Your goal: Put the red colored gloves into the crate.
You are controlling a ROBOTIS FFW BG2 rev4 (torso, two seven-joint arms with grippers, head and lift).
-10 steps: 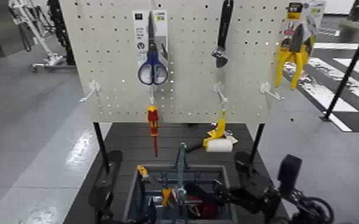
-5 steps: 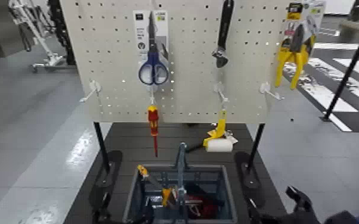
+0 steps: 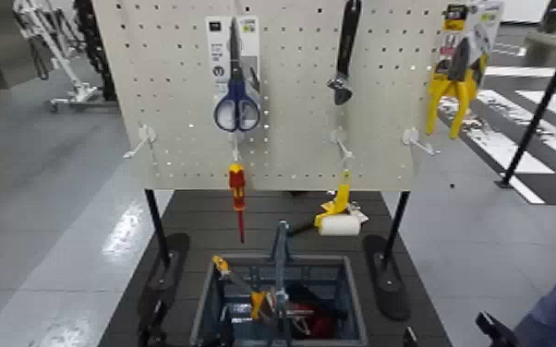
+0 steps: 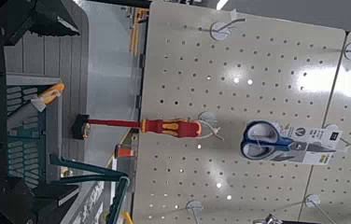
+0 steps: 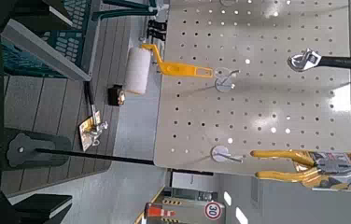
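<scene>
The perforated flat pegboard (image 3: 291,101) stands behind the rectangular grey-blue plastic crate (image 3: 348,277), whose thick rim and upright centre handle bound an open top. The left gripper (image 3: 191,328), jaws wide, is at the crate's left side; the right gripper (image 3: 450,334), jaws wide and empty, is to its right, with open room between. The red fabric gloves (image 3: 317,321) lie inside, right of the handle, visible in the head view but in neither wrist view.
</scene>
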